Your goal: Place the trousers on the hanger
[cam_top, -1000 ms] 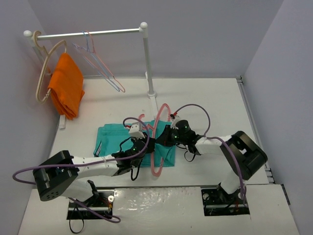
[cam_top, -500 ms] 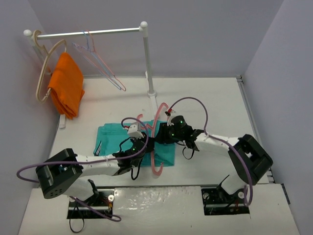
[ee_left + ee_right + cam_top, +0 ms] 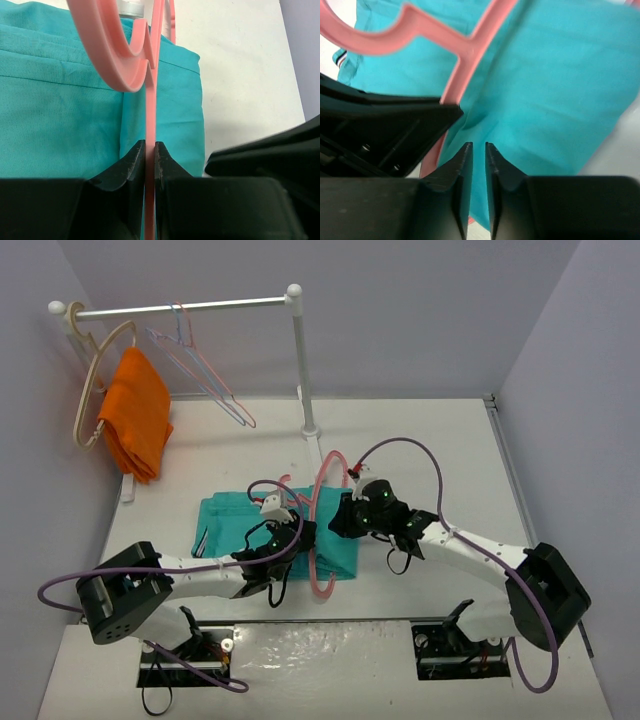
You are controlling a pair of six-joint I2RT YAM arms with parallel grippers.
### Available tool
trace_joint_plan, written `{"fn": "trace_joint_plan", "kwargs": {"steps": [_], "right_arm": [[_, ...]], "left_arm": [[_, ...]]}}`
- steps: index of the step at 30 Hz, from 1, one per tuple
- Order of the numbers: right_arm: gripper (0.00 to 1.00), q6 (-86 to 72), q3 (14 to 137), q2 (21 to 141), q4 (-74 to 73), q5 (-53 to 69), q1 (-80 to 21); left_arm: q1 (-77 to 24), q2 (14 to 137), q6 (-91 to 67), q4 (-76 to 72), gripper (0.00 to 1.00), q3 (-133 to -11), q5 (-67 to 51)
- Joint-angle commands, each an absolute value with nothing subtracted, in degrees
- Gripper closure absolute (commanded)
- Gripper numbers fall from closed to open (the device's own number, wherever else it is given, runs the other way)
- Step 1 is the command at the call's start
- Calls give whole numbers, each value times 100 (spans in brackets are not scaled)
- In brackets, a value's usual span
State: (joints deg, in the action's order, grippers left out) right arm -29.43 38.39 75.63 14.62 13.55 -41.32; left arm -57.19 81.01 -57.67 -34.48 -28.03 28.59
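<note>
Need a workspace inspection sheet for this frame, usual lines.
Surface: white table, no spills seen.
Job's things: trousers lie flat on the table; hanger held across their right part.
Clutter: orange cloth on beige hanger, thin hangers, all on rail.
End effectors: left end effector shut on hanger; right end effector jaws nearly together over trousers, grip unclear.
Cables: purple cables loop off both arms.
Surroundings: grey walls, nothing else seen.
</note>
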Motion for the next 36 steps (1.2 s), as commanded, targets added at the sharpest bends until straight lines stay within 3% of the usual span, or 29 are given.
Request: {"fn": "trace_joint_plan", "kwargs": {"steps": [1,12,20,22,25,26,29,36], "right_arm": [[91,-3352,3432,7621,2267,1643,-4428],[95,-3744,3285,8982,3409,1549,-5224],[93,-2745,4117,8019,1583,834,-5224],[85,-2478,4313,7619,1079,630,-5191],[60,-2064,4560,7181,622,573,-5100],[57,-1955,4658,7019,475,559,-5066],[53,-1573,4789,6772,308,574,-4909],[59,-397,5264,7003,552,1379,-4290]], "left_arm": [[-5669,8064,-5893,-3720,100,-2997,2894],[-5669,8115,-5834,-3755,100,-3085,2731],[-5643,7886,-5643,-3381,100,-3157,2760],[-5637,7863,-5595,-3355,100,-3158,2748],[-5608,7844,-5502,-3205,100,-3221,2685],[-5588,7835,-5424,-3058,100,-3270,2617],[-5543,7721,-5292,-2829,100,-3377,2552],[-5519,7541,-4887,-2645,100,-3472,2478]]}}
